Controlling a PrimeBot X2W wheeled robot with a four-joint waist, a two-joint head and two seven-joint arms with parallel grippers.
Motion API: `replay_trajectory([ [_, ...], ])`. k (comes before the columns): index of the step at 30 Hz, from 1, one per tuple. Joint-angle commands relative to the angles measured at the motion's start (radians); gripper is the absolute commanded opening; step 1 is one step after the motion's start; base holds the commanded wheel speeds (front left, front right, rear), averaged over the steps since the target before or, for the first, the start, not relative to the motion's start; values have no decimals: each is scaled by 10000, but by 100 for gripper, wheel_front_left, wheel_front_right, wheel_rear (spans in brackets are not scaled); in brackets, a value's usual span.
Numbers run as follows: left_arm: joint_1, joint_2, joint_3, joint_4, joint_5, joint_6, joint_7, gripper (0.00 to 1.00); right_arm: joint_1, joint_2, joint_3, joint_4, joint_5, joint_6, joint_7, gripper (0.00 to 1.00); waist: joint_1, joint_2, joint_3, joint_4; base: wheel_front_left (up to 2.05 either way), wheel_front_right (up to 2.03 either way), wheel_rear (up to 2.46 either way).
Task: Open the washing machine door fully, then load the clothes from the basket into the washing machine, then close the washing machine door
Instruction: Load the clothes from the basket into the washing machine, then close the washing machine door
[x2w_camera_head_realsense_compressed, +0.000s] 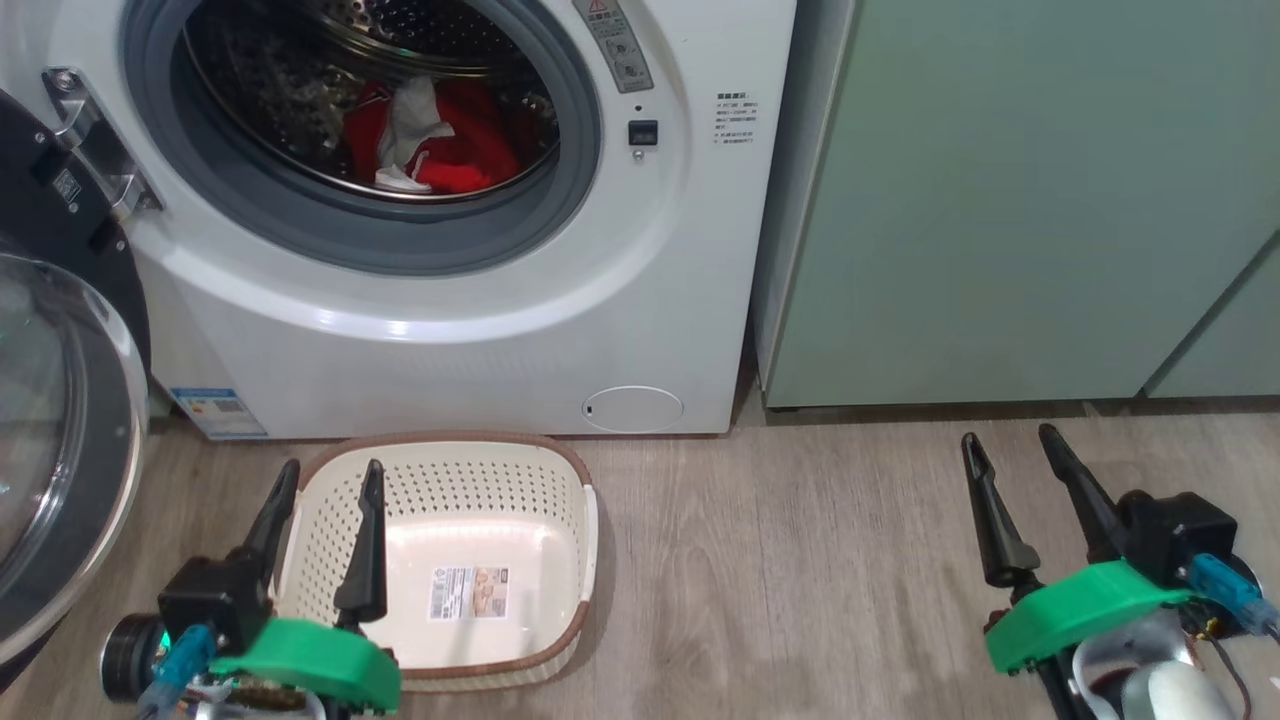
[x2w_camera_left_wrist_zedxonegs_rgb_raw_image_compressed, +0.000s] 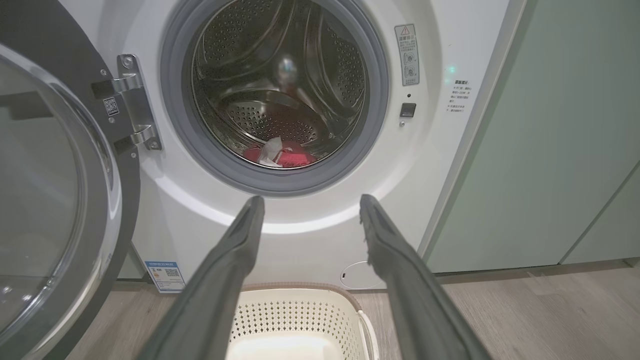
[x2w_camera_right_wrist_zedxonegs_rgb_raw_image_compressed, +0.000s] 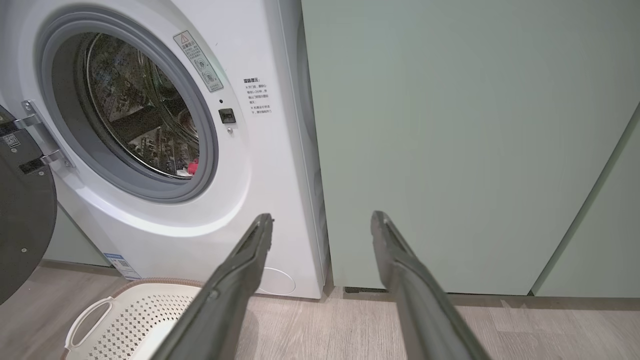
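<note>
Washing machine (x2w_camera_head_realsense_compressed: 450, 340): white front-loader, stood at 11 o'clock in the head view, with a grey gasket round the uncovered drum mouth.
Pale green cabinets (x2w_camera_head_realsense_compressed: 1000, 200): stood at 2 o'clock, just beside the machine's right flank.
Wooden floor (x2w_camera_head_realsense_compressed: 800, 560): grey-brown planks, ran from 4 to 8 o'clock.
Washing machine door (x2w_camera_head_realsense_compressed: 60, 400): hung at 9 o'clock, wide open on its hinge, showing its black rim and glass bowl.
Basket (x2w_camera_head_realsense_compressed: 450, 480): sat at 7 o'clock on the floor, just before the machine, the paper label on its bottom in plain sight.
Clothes (x2w_camera_head_realsense_compressed: 460, 140): red and white heap, lay low inside the drum at 11 o'clock.
Left tool (x2w_camera_head_realsense_compressed: 332, 468): at 7 o'clock, fingers stood apart over the basket's left edge, gripping nothing.
Right tool (x2w_camera_head_realsense_compressed: 1008, 436): at 4 o'clock, fingers stood apart above the floor, gripping nothing.
</note>
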Motion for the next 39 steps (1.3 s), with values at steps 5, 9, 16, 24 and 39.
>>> replay_trajectory([
  [5,-339,218,324,-347,28,121,17,100,-162,-31,238,-411,-87,0,24,100,1,-1,27,33,0,0,0],
  [9,-378,246,292,-329,47,150,1,100,-183,-31,254,-416,-91,0,19,100,1,-1,74,52,0,0,0],
  [16,-408,279,252,-196,35,189,-21,100,-191,-31,229,-400,-121,0,22,100,1,-1,60,48,0,0,0],
  [24,-476,321,217,-53,10,228,-58,100,-185,-31,209,-408,-111,0,9,100,1,-1,79,35,0,0,0],
  [39,-593,384,132,59,-14,315,-124,100,-234,-31,139,-415,-85,0,-37,100,1,-1,184,125,0,0,0],
])
